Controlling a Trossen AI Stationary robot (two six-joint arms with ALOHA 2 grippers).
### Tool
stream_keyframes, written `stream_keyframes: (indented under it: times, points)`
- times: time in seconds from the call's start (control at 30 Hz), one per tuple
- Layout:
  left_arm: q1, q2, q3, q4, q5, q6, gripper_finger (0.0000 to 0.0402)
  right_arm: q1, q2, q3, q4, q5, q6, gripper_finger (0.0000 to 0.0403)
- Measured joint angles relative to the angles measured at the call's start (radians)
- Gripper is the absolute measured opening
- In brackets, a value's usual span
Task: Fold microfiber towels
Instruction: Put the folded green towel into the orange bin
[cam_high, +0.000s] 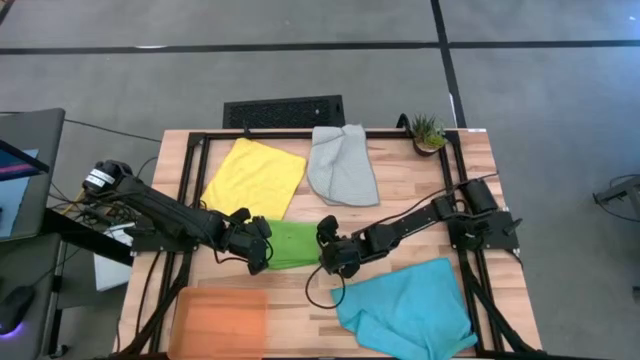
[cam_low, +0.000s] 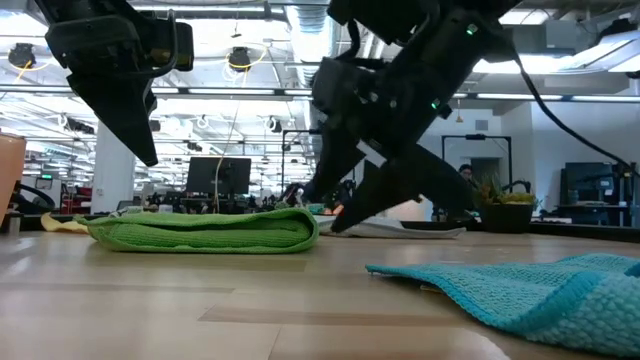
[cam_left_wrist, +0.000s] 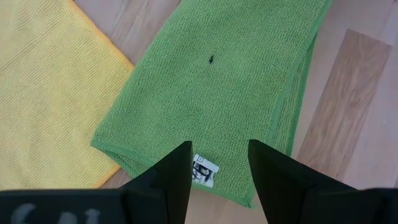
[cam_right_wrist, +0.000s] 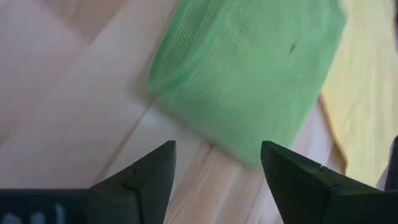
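Observation:
A green towel (cam_high: 292, 243), folded in layers, lies flat on the table's middle; it also shows in the low view (cam_low: 205, 230). My left gripper (cam_high: 262, 245) hangs open just above its left end (cam_left_wrist: 217, 177). My right gripper (cam_high: 325, 250) hangs open above the table beside its right end (cam_right_wrist: 242, 68). The yellow towel (cam_high: 255, 177) lies spread at the far left. The grey towel (cam_high: 342, 165) lies loosely folded at the far middle. The turquoise towel (cam_high: 410, 308) lies rumpled at the near right.
A flat orange tray (cam_high: 222, 318) lies at the near left corner. A small potted plant (cam_high: 428, 133) stands at the far right corner. A black frame (cam_high: 190, 160) runs along the table's edges. Bare wood shows between the green and turquoise towels.

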Motion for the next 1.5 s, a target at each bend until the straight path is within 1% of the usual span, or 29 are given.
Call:
stream_keyframes:
  times: [0.23,0.4,0.57,0.63,0.8,0.93,1.03,1.17,1.27,1.37,1.5]
  points:
    - [0.0,0.0,0.0,-0.001,0.001,0.001,0.015,-0.018,0.017,0.002,0.053,-0.01,-0.088,0.026]
    - [0.0,0.0,0.0,0.0,0.026,0.018,0.015,-0.028,0.046,0.0,0.093,-0.02,-0.156,0.026]
    - [0.0,0.0,0.0,0.0,0.026,0.018,0.015,-0.044,0.047,0.001,0.12,-0.043,-0.165,0.026]
    - [0.0,0.0,0.0,0.0,0.026,0.018,0.015,-0.053,0.047,0.001,0.126,-0.071,-0.165,0.026]
    - [0.0,0.0,0.0,0.0,0.026,0.018,0.015,-0.079,0.047,0.001,0.128,-0.184,-0.155,0.0259]
    - [0.0,0.0,0.0,0.0,0.026,0.018,0.015,-0.091,0.047,0.001,0.145,-0.192,-0.138,0.0247]
    - [0.0,0.0,0.0,0.0,0.026,0.018,0.015,-0.1,0.047,0.001,0.152,-0.194,-0.13,0.0225]
    - [0.0,0.0,0.0,0.0,0.026,0.019,0.015,-0.11,0.047,0.001,0.156,-0.201,-0.067,0.0179]
    - [0.0,0.0,0.0,0.0,0.026,0.019,0.015,-0.122,0.047,0.001,0.159,-0.253,-0.022,0.0135]
    - [0.0,0.0,0.0,0.0,0.026,0.019,0.015,-0.13,0.047,0.001,0.164,-0.308,-0.015,0.0086]
    - [0.0,0.0,0.0,0.0,0.026,0.019,0.015,-0.129,0.047,0.001,0.175,-0.322,0.04,0.002]
